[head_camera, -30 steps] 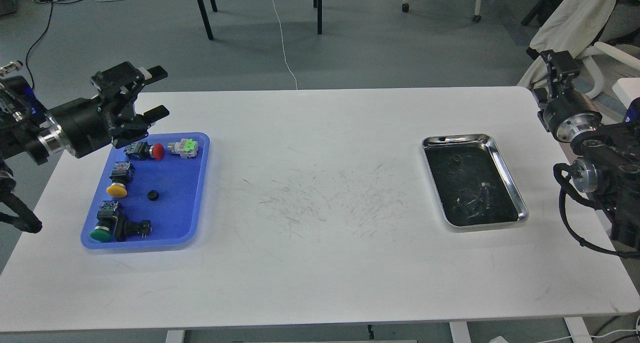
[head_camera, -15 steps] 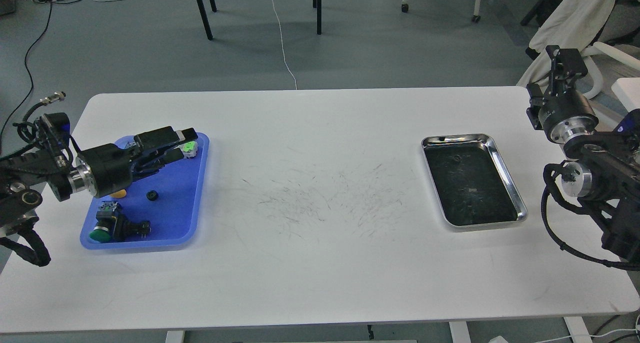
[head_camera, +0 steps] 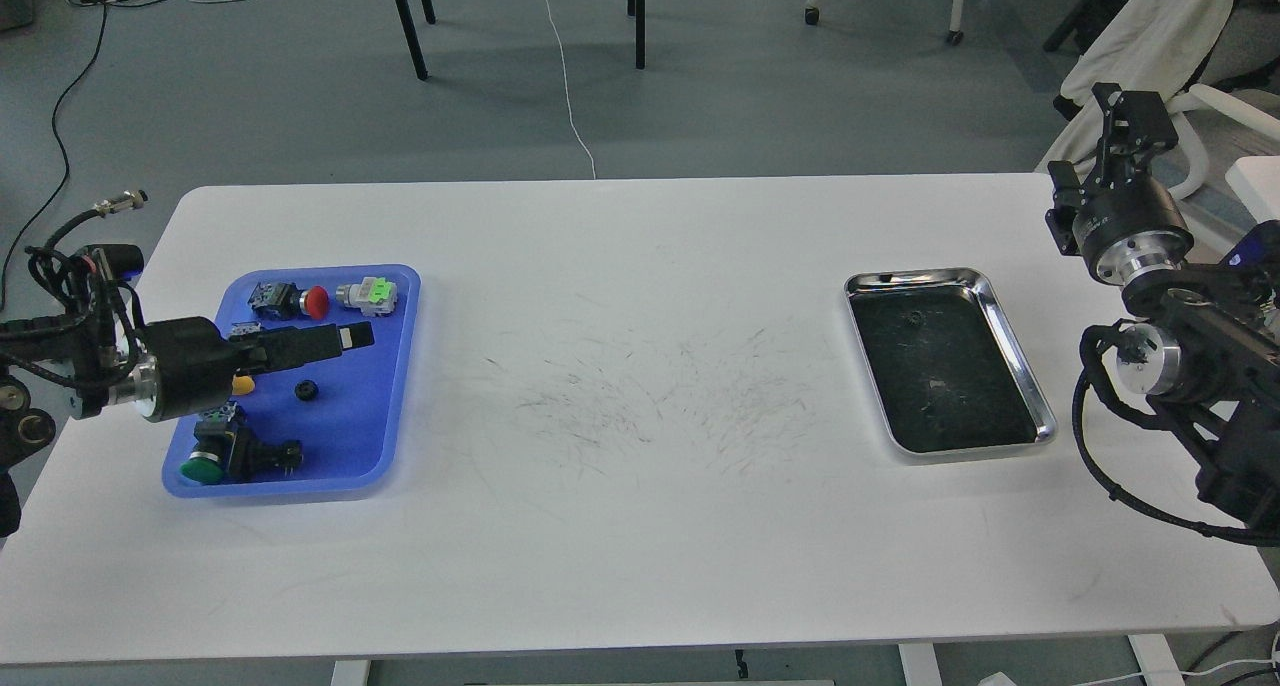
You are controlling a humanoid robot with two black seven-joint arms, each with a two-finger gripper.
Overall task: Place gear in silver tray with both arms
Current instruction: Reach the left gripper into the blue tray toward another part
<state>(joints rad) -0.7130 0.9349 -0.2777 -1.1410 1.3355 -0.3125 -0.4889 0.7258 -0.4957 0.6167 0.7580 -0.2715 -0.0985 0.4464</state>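
The little black gear (head_camera: 305, 391) sits in the blue tray (head_camera: 385, 436), so the silver tray (head_camera: 1020, 366) has no gear yet. The left gripper (head_camera: 350, 337) hangs just above the gear, holding nothing. The right gripper (head_camera: 1125, 116) is open.

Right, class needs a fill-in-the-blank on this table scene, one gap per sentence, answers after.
1. The small black gear lies in the ____ tray.
2. The silver tray sits on the table's ____ side.
3. The left gripper hovers over the ____ tray.
4. The push button nearest the camera has a ____ cap.

Answers: blue; right; blue; green
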